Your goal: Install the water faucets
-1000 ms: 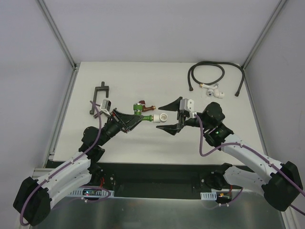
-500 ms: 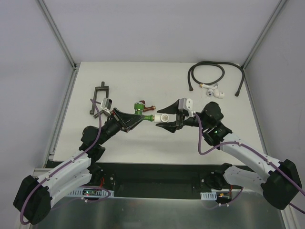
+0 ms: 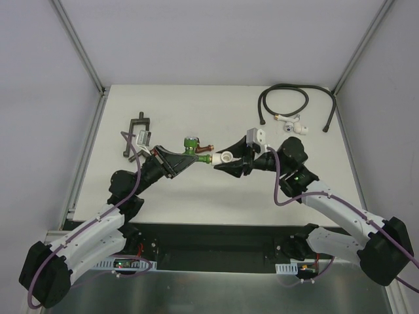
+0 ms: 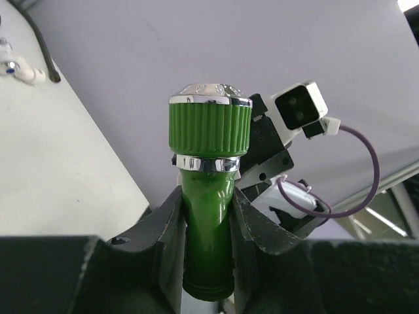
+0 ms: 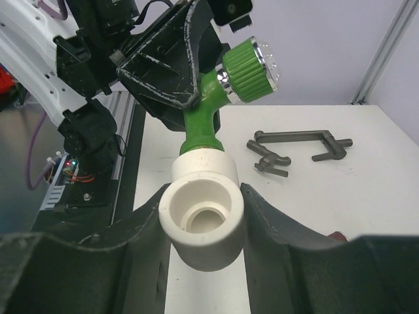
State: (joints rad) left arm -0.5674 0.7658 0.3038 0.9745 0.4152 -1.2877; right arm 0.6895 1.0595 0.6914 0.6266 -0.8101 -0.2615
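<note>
Left gripper (image 4: 208, 219) clamps the green tap (image 4: 209, 131), its end poking into the white fitting (image 5: 201, 196) pinched in the right gripper (image 3: 228, 161). Any tilt here probably cross-threads it or twists it loose.

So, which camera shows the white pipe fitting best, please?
The right wrist view: the white fitting sits large near the middle, green tap meeting its far end. From above it is tiny; the left wrist view shows the tap instead.
</note>
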